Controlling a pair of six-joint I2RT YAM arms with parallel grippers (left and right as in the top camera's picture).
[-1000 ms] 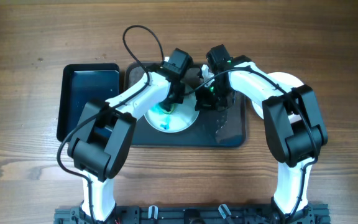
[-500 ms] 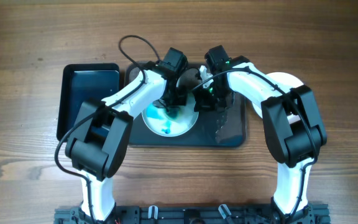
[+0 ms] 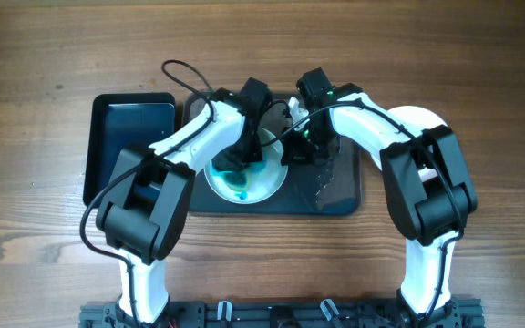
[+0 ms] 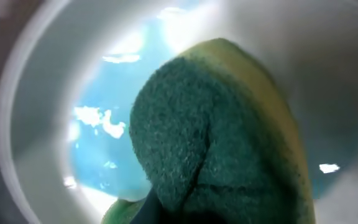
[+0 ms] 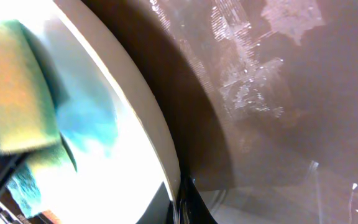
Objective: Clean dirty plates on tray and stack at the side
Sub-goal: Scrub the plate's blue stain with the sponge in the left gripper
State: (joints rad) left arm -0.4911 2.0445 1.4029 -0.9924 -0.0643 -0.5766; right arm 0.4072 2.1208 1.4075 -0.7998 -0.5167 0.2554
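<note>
A glossy black tray point(image 3: 130, 137) is seen at the left. Just beside it, on the large tray point(image 3: 344, 196), a blue-smeared plate point(image 3: 244, 187) is pressed by a green-and-yellow sponge point(image 4: 216, 137) that is pinched in the left gripper point(image 3: 242, 157). The plate's right rim is clamped by the right gripper point(image 3: 292, 150).

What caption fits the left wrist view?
Green-and-yellow sponge over the blue smear inside a white plate.
</note>
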